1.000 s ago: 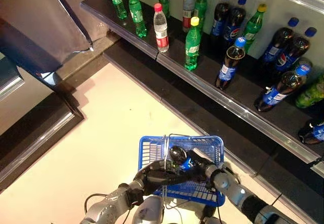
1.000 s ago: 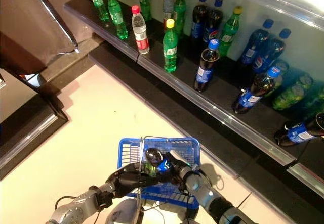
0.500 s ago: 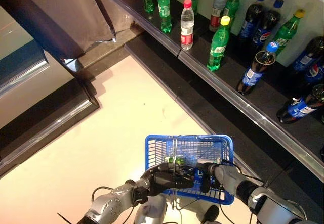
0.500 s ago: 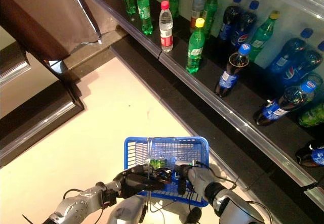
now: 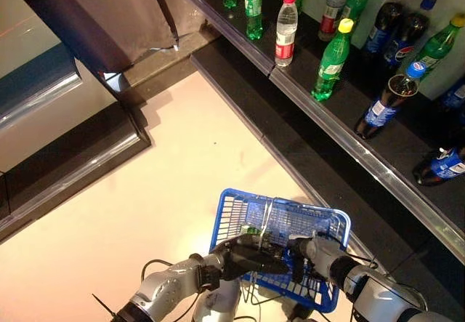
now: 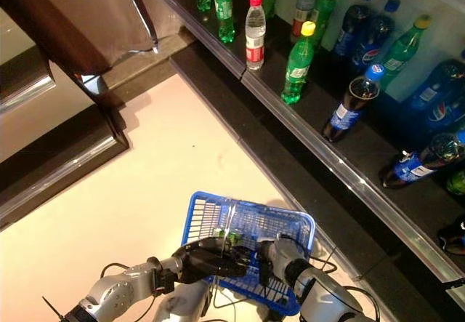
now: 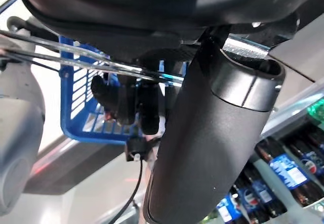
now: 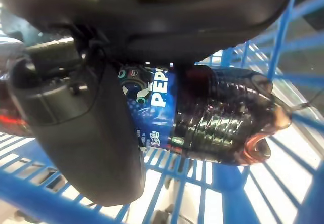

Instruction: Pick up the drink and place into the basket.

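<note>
Pale floor, right hand [image 8: 86,107] gripping cola bottle [image 8: 217,118] inside basket [image 5: 232,209]

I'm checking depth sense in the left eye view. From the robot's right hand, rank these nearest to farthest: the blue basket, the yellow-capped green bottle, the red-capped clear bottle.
1. Blue basket: the right hand is inside it, at the floor.
2. Yellow-capped green bottle: standing on the shelf, toward the robot's right.
3. Red-capped clear bottle: farther back along the shelf, more to the left.

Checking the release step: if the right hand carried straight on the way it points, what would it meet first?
Probably the blue plastic basket's mesh floor. The right hand, fingers curled round the dark cola bottle, points down into the basket, and the bottle would likely touch first. Depth is unclear.
</note>
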{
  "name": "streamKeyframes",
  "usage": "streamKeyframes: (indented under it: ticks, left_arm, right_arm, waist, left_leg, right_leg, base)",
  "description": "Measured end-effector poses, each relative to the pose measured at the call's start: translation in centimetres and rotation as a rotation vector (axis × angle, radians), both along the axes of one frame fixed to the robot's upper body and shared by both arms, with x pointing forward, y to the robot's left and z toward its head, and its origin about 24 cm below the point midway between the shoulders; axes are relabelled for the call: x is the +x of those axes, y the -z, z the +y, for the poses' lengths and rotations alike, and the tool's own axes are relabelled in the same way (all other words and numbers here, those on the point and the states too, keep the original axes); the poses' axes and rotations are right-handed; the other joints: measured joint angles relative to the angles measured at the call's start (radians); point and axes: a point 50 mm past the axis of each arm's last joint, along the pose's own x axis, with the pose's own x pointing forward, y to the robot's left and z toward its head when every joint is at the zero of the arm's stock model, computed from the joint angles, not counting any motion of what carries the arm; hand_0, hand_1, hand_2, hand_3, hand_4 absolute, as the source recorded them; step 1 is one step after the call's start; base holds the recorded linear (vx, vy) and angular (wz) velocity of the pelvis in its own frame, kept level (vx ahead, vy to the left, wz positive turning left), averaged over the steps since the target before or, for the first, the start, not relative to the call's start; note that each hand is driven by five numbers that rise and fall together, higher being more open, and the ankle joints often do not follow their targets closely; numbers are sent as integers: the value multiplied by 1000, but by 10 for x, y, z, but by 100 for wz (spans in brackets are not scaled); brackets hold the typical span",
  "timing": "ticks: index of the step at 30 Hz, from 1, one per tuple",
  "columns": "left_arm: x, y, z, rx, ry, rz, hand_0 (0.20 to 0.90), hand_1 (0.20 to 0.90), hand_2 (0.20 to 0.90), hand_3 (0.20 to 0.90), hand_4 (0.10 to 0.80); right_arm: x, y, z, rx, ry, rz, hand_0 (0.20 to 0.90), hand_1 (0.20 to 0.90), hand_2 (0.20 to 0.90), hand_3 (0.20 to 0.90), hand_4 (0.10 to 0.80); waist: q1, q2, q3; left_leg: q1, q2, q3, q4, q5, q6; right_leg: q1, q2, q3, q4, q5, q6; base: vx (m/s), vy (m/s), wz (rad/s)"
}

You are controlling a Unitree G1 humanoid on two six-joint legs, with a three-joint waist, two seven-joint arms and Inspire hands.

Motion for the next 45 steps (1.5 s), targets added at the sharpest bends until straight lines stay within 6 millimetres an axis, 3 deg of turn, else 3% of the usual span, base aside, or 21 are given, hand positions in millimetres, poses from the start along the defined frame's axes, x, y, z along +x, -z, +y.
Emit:
streamKeyframes:
  ticks: [1,2,3,4,5,14,19,24,28,36,38,45]
  left_arm:
    - [0,0,0,0,0,0,300,300,300,200,100]
    - [2,-2,0,3,2,-9,300,300,300,200,100]
    - [4,-3,0,3,4,-16,300,300,300,200,100]
    - [5,-4,0,2,5,-19,300,300,300,200,100]
    - [5,-4,0,2,5,-21,300,300,300,200,100]
    - [10,-8,5,0,-15,-9,300,300,300,200,100]
    - [11,-5,13,39,-64,5,300,300,300,200,100]
    - [14,-5,29,45,-164,-2,300,300,300,200,100]
    - [10,-1,48,41,-274,9,300,300,300,200,100]
    - [-6,10,80,83,-459,55,300,300,300,200,100]
    - [-11,13,88,105,-503,63,300,300,300,200,100]
    - [-17,19,92,128,-627,56,300,300,300,200,100]
  right_arm:
    - [0,0,0,0,0,0,347,347,347,255,155]
    - [0,0,-1,2,12,-6,420,420,420,340,240]
    - [1,-1,-1,0,19,-16,702,702,702,669,569]
    - [2,-1,-2,3,30,-26,764,764,764,741,641]
    - [2,-2,-3,12,47,-39,900,900,900,900,800]
    - [19,-17,-3,111,136,-181,900,900,900,900,800]
    - [27,-29,12,218,132,-255,900,900,900,900,800]
    - [31,-57,35,380,85,-397,900,900,900,900,800]
    - [22,-72,41,491,100,-478,900,900,900,900,800]
    - [-8,-88,16,649,206,-554,900,900,900,900,800]
    - [-18,-92,19,720,201,-540,900,900,900,900,800]
    - [-29,-95,26,905,283,-559,900,900,900,900,800]
  waist:
    - [0,0,0]
    - [-1,-2,10]
    - [-1,-2,19]
    - [-1,-3,22]
    - [-2,-4,24]
    - [-4,-17,31]
    - [-22,-32,38]
    - [-30,-33,37]
    - [-34,-42,38]
    - [-60,-91,24]
    - [-70,-101,19]
    - [-85,-112,13]
  left_leg:
    - [0,0,0,0,0,0]
    - [0,0,0,0,0,0]
    - [0,0,0,0,0,0]
    - [-1,-1,-1,0,0,0]
    - [-4,-1,-2,0,0,0]
    - [-5,-3,-2,0,1,1]
    - [5,-1,-1,0,3,1]
    - [6,0,-1,0,5,1]
    - [18,-2,-2,0,4,3]
    - [56,-10,24,0,-13,11]
    - [69,-11,44,0,-19,16]
    - [95,-19,68,30,-45,28]
  right_leg:
    - [0,0,0,0,0,0]
    - [0,0,0,0,0,0]
    - [0,0,0,0,0,0]
    - [-1,1,0,1,0,0]
    - [-3,1,0,1,0,0]
    - [-2,2,0,1,0,1]
    - [7,0,2,2,0,1]
    - [7,0,4,8,0,0]
    - [20,-2,6,9,0,1]
    - [40,-18,77,13,-5,7]
    - [41,-23,96,18,-6,9]
    - [39,-47,125,80,-26,18]
  base:
    - [0,0,0]
    - [0,0,0]
    - [0,0,0]
    - [0,0,0]
    - [0,0,0]
    - [22,-5,1]
    - [11,2,0]
    - [34,4,0]
    - [98,35,2]
    - [124,91,-9]
    - [127,106,-26]
    - [91,59,-10]
